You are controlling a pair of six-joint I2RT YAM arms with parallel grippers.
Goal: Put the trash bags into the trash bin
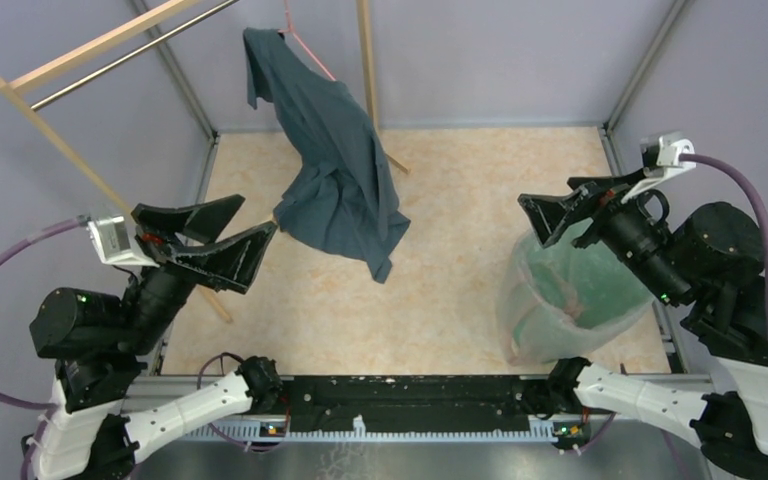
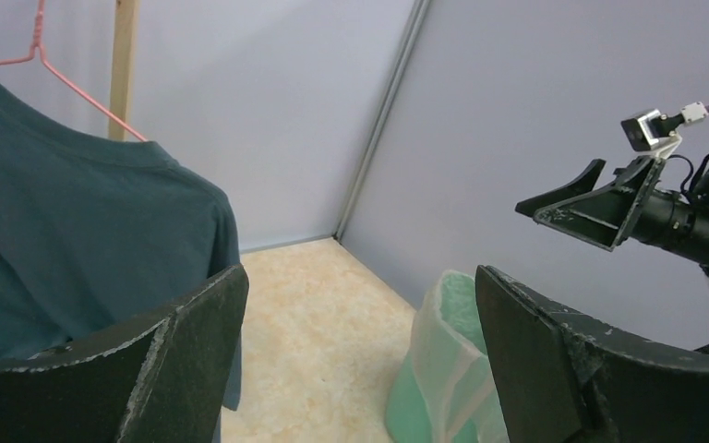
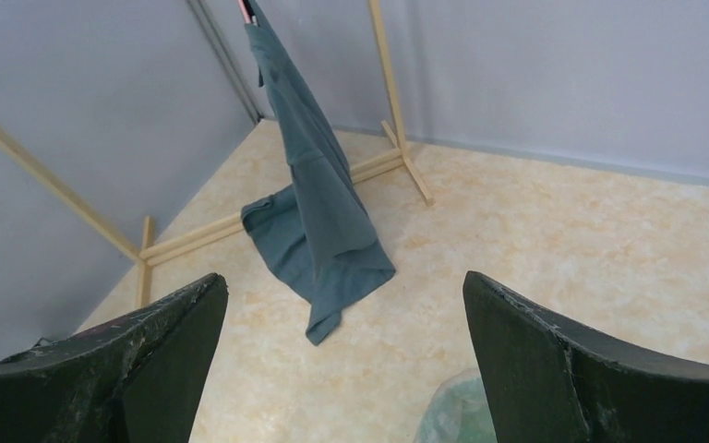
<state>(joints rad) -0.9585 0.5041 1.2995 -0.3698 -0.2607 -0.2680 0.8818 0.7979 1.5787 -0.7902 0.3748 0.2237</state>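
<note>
The teal-green trash bin point(image 1: 585, 290) stands on the floor at the right. The thin translucent trash bag point(image 1: 522, 300) sits in it, folded over the rim and hanging down the outside. Bin point(image 2: 413, 401) and bag point(image 2: 452, 346) also show in the left wrist view, and the bag-covered rim point(image 3: 457, 411) shows at the bottom of the right wrist view. My right gripper point(image 1: 552, 218) is open and empty, hovering above the bin's far rim. My left gripper point(image 1: 258, 215) is open and empty, raised at the left, far from the bin and pointing towards it.
A dark blue-grey shirt point(image 1: 335, 165) hangs from a pink hanger point(image 2: 65, 78) on a wooden rack point(image 1: 90, 50) at the back, its hem resting on the beige floor point(image 1: 440, 240). Grey walls enclose the space. The rack's leg point(image 1: 210, 295) runs beside the left arm.
</note>
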